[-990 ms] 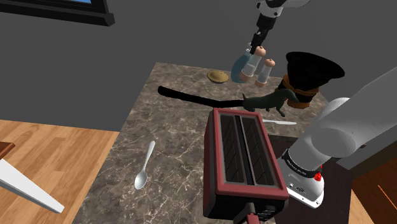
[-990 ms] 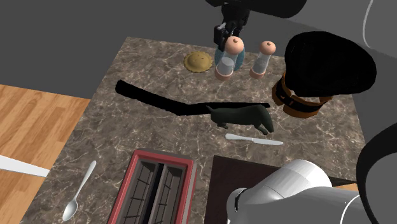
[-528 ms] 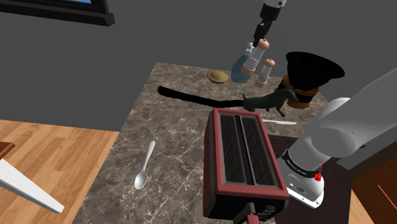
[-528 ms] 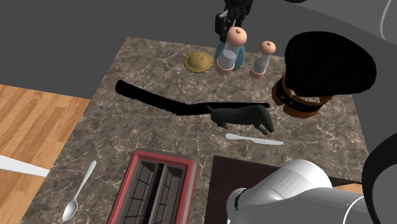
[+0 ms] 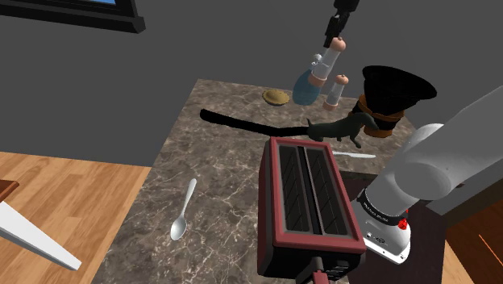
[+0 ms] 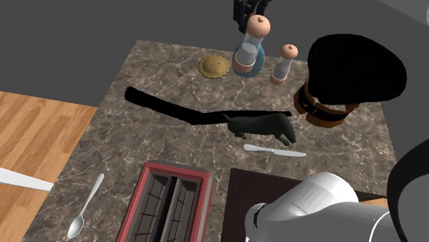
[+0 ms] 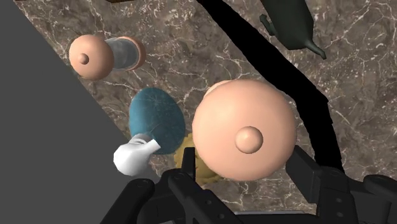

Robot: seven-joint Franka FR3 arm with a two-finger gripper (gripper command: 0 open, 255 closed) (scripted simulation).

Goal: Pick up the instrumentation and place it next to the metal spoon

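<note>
My gripper (image 5: pixel 333 31) is shut on a clear shaker with a peach cap (image 5: pixel 326 63), holding it tilted above the back of the marble counter (image 5: pixel 226 173). The wrist view has the cap (image 7: pixel 245 137) clasped between my two black fingers (image 7: pixel 185 173). In the second exterior view the gripper (image 6: pixel 249 10) holds the shaker (image 6: pixel 251 42) over a blue object (image 6: pixel 259 64). A metal spoon (image 5: pixel 183 211) lies near the counter's front corner, far from the gripper, also seen as spoon (image 6: pixel 86 206).
A twin shaker (image 5: pixel 336 91) stands beside the blue object (image 5: pixel 302 89). A tan disc (image 5: pixel 276 98), a dark dog figure (image 5: pixel 342 129), a knife (image 5: pixel 355 154), a black hat-like thing (image 5: pixel 395 97) and a red toaster (image 5: pixel 310 198) stand on the counter.
The gripper has risen with the shaker clasped in it, lifting it well off the counter. Everything else stayed put.
</note>
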